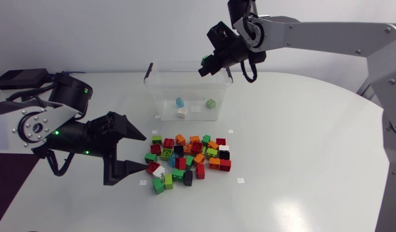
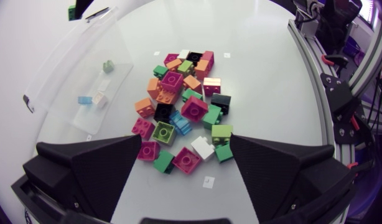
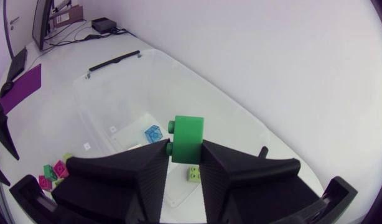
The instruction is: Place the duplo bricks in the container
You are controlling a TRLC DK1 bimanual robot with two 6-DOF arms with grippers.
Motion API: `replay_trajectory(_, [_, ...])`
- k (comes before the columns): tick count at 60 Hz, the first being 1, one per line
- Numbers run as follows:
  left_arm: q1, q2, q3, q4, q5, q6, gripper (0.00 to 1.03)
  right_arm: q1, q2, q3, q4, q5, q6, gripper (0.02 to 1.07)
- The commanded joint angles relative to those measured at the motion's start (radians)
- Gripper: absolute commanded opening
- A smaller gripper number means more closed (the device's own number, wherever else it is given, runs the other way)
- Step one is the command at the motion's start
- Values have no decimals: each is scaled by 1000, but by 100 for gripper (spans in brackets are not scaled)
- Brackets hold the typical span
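The right gripper (image 3: 185,149) pinches a green duplo brick (image 3: 188,132) directly above the open clear container (image 1: 160,90), just inside its rim, so letting go should drop it in, while the left gripper (image 1: 146,153) waits spread wide at the edge of the brick pile (image 1: 188,158).

Bright even light, soft shadows, seemingly overhead

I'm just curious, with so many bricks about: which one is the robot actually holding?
The green brick, clamped in the right gripper over the container. The rest lie loose: most in a pile on the table, a few inside the container.
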Motion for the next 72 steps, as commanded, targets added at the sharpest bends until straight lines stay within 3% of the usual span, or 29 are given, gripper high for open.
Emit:
replay_trajectory(1, [-23, 38, -41, 12, 7, 50, 99, -11, 58, 56, -7, 2, 8, 35])
replay_trajectory(8, [-36, 66, -50, 18, -3, 53, 98, -14, 106, 115, -32, 10, 9, 79])
replay_trajectory(15, [-43, 66, -67, 18, -27, 50, 98, -18, 92, 121, -30, 16, 11, 100])
replay_trajectory(25, [-2, 72, -86, 44, -38, 84, 98, -28, -21, 26, -18, 13, 6, 100])
replay_trajectory(38, [99, 230, -17, 82, -38, 181, 96, -37, -212, -203, 24, -7, -34, 100])
replay_trajectory(51, [110, 307, 13, 84, -38, 222, 91, -63, -394, -427, 62, -44, -51, 100])
replay_trajectory(72, [136, 425, 74, 230, -43, 218, 91, -89, -591, -685, 74, -101, -88, 100])
